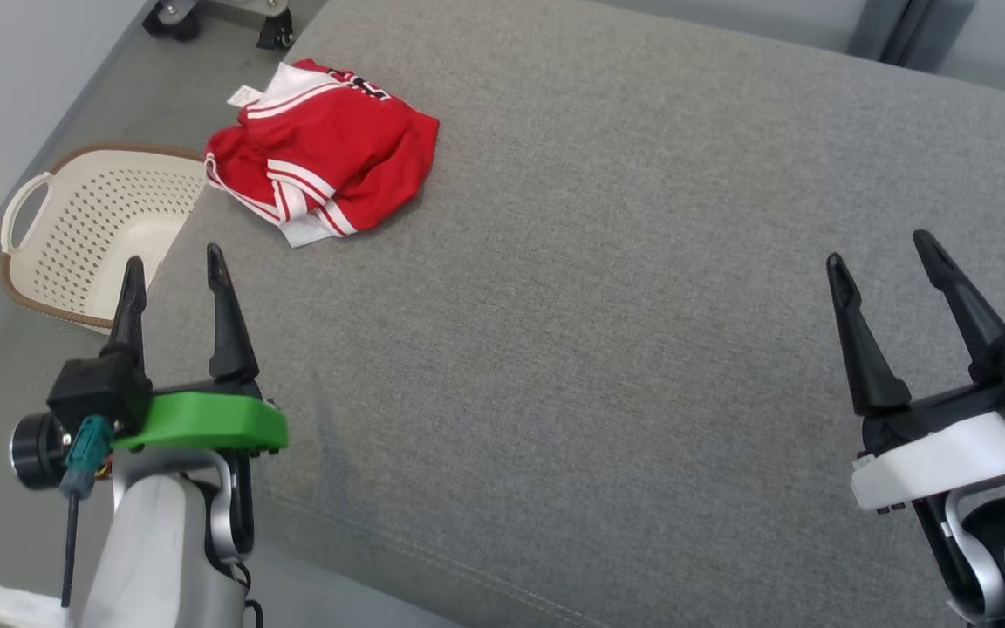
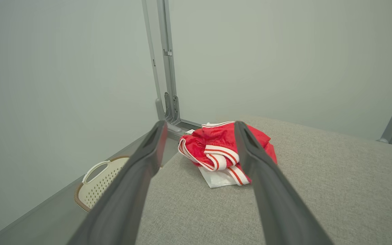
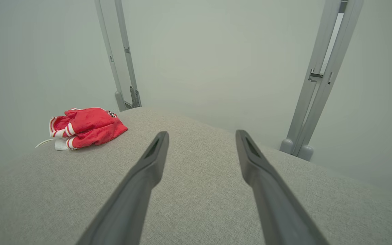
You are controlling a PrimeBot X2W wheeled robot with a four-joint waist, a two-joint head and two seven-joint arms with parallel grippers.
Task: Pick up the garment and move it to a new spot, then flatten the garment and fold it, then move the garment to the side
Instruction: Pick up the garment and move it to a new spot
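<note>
Lab-like test booth: bare pale walls (image 3: 216, 51), metal frame posts (image 3: 318, 78), grey fabric worktop (image 1: 598, 305).

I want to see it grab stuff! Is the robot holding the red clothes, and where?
Nothing is held. The left hand and right hand are open and empty; the red garment lies bunched on the grey surface, apart from both.

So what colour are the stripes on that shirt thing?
White stripes on the red garment, with thin red lines between them; the left wrist view shows them best.

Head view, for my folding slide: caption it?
Left gripper and right gripper open above a grey fabric surface; crumpled red and white garment near its left edge, cream perforated basket alongside.
</note>
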